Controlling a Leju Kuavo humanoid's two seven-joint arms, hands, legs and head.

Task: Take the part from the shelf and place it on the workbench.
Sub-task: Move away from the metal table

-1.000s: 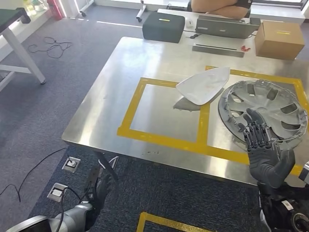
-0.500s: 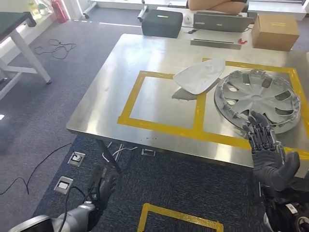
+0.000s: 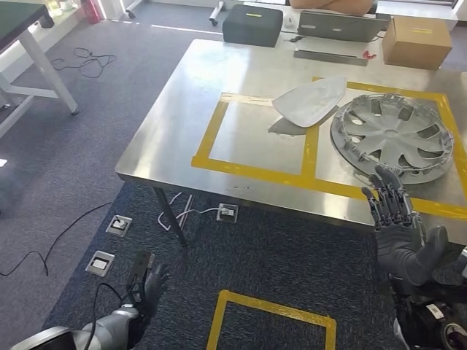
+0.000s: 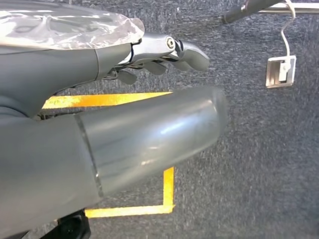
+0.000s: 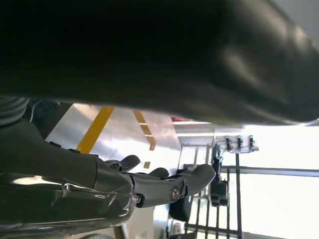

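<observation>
A silver wheel cover lies flat inside the right yellow-taped square of the steel workbench. A pale grey curved panel rests across the tape line just left of it. My right hand is raised palm up in front of the bench's near edge, below the wheel cover, fingers spread and holding nothing. My left hand hangs low over the carpet at the lower left, fingers apart and empty; in the left wrist view its fingers stretch out over the carpet.
A cardboard box, a dark case and a grey flat unit stand along the bench's far edge. Yellow floor tape marks a square below me. Floor sockets and cables lie at the left, near a white table leg.
The whole view has shifted: the workbench now sits farther off and higher in the picture, with more carpet and the floor square showing. Both hands stay empty, the right still raised.
</observation>
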